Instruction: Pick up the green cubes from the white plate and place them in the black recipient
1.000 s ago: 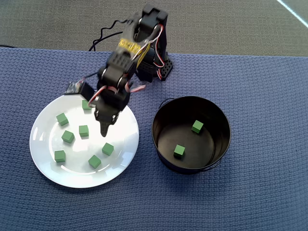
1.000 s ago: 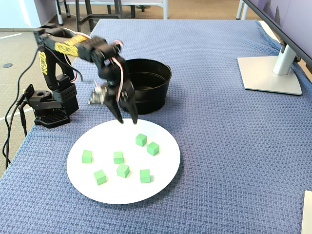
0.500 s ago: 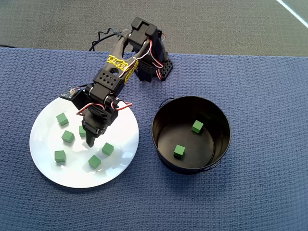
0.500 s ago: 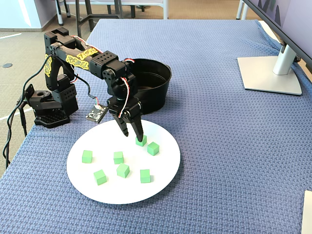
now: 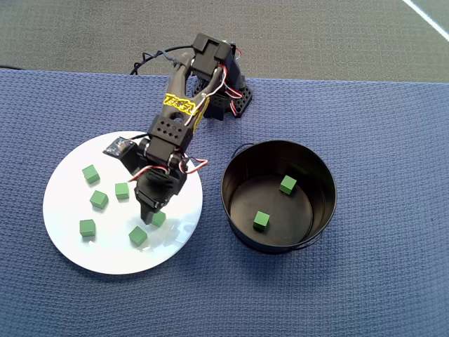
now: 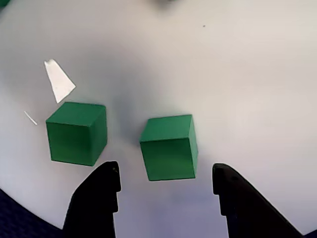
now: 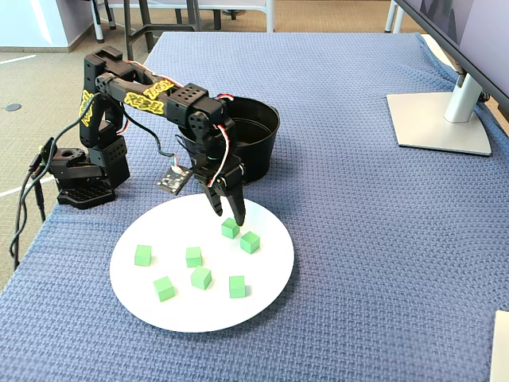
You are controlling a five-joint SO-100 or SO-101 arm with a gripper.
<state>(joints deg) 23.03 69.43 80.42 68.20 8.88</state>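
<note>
Several green cubes lie on the white plate (image 5: 64, 203) (image 7: 270, 267). My gripper (image 5: 151, 219) (image 7: 228, 215) hangs open and low over the plate's side nearest the black recipient (image 5: 235, 168) (image 7: 261, 157). In the wrist view one green cube (image 6: 168, 147) sits just ahead of the gap between the two black fingers (image 6: 96, 203), untouched by either. That same cube (image 7: 230, 228) (image 5: 159, 219) lies right at the fingertips. A second cube (image 6: 77, 132) sits beside it, outside the left finger. Two green cubes (image 5: 287, 184) (image 5: 260, 220) rest inside the recipient.
The arm's base (image 7: 79, 171) stands at the cloth's left edge in the fixed view. A small circuit board (image 7: 172, 180) dangles from the wrist. A monitor stand (image 7: 441, 119) occupies the far right. Blue woven cloth (image 5: 379, 267) covers the table.
The arm has stretched out and dropped from above the plate's back rim to just over the cube nearest the tin. The jaws stayed open. No cube has moved.
</note>
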